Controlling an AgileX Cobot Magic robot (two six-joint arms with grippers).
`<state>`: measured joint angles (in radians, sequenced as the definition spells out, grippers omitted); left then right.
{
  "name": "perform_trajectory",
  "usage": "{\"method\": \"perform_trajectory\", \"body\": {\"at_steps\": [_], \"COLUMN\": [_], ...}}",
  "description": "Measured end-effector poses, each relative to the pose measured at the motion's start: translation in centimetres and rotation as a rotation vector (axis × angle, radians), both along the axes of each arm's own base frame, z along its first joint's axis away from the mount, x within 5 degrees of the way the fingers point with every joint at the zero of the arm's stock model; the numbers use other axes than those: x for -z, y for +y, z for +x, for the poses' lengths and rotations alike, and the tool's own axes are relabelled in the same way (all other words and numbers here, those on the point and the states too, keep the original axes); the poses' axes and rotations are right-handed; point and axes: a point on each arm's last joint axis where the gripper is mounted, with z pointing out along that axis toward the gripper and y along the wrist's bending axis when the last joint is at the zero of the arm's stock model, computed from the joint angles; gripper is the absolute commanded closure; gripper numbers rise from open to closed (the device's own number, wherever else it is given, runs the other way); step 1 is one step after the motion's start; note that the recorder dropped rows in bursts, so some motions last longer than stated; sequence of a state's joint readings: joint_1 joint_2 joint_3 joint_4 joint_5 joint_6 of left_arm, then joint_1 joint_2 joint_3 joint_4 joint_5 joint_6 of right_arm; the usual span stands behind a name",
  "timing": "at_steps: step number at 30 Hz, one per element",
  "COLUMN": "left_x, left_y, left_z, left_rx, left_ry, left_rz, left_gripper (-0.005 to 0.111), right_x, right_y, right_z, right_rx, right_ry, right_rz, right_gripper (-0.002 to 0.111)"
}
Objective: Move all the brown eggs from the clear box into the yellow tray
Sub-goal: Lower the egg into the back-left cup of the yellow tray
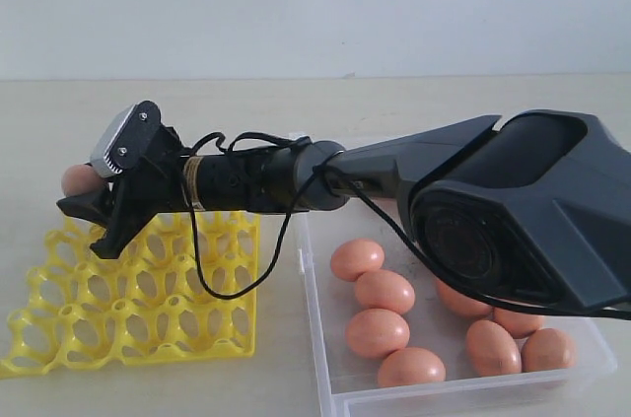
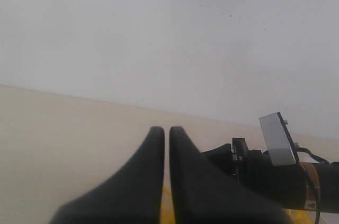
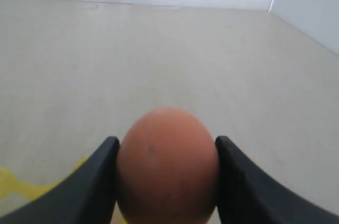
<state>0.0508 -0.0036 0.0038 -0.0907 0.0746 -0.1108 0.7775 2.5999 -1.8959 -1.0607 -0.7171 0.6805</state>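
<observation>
I am holding one brown egg (image 3: 167,155) in my right gripper (image 1: 81,192), the fingers (image 3: 90,181) closed narrow against its widest sides, its blunt end pointing out ahead of me. The yellow tray (image 1: 148,309) is lying below my fingers, every cup I can see empty. The clear box (image 1: 317,338) is back behind my wrist with the other eggs (image 1: 385,291) inside it. My left gripper (image 2: 166,144) is pinched together on nothing.

The egg is hanging above the tray's outer edge, not over a cup centre. If I let go here, I am risking a fall onto the table beyond the tray or a crack on a pointed post. The shell is smooth and I am gripping it at only two spots, so a jolt could roll it forward out of my fingers. The black cable (image 1: 212,279) looping under my wrist is dangling close to the lattice and could snag as I lower.
</observation>
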Motion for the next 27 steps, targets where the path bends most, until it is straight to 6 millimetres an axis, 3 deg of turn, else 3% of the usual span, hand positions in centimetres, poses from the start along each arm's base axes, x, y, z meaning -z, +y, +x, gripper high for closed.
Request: {"method": "perform_trajectory", "body": {"at_steps": [6, 12, 27], "left_x": [0.0, 0.0, 0.0], "left_y": [0.0, 0.0, 0.0], "left_z": [0.0, 0.0, 0.0], "left_rx": [0.0, 0.0, 0.0], "left_ry": [0.0, 0.0, 0.0], "left_rz": [0.0, 0.0, 0.0], "left_gripper": [0.103, 0.103, 0.103], "right_x": [-0.5, 0.3, 0.8], "right_y": [0.6, 1.8, 1.9], "right_z": [0.0, -0.2, 0.0], "right_rx": [-0.005, -0.01, 0.02], "right_ry": [-0.017, 0.011, 0.037], "right_rz": [0.017, 0.032, -0.011], "right_gripper": [0.108, 0.108, 0.108]}}
